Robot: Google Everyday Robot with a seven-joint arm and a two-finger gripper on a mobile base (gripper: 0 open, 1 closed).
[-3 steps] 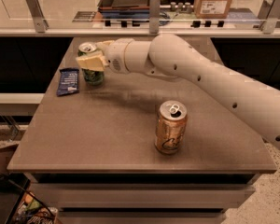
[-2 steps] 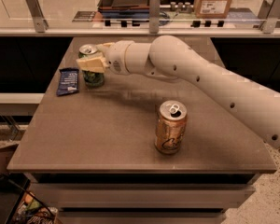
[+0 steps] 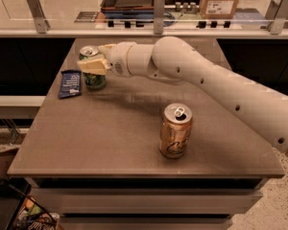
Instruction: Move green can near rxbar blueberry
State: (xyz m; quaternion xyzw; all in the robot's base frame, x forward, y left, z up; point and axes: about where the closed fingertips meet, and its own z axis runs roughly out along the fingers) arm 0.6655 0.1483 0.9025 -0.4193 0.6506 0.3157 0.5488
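Note:
The green can [image 3: 95, 79] stands upright at the far left of the table, just right of the rxbar blueberry [image 3: 70, 83], a flat dark-blue wrapper lying on the tabletop. My gripper [image 3: 92, 65] reaches in from the right and is partly open at the can's upper half. One pale finger [image 3: 90, 66] crosses the can's front. The can's silver top [image 3: 89, 51] shows above the finger. Can and bar are a small gap apart.
An orange-gold can [image 3: 175, 131] stands upright near the table's front middle. My white arm [image 3: 206, 80] spans the table's right half. The grey table [image 3: 110, 138] has a glass rail and a counter with boxes [image 3: 220, 1] behind it.

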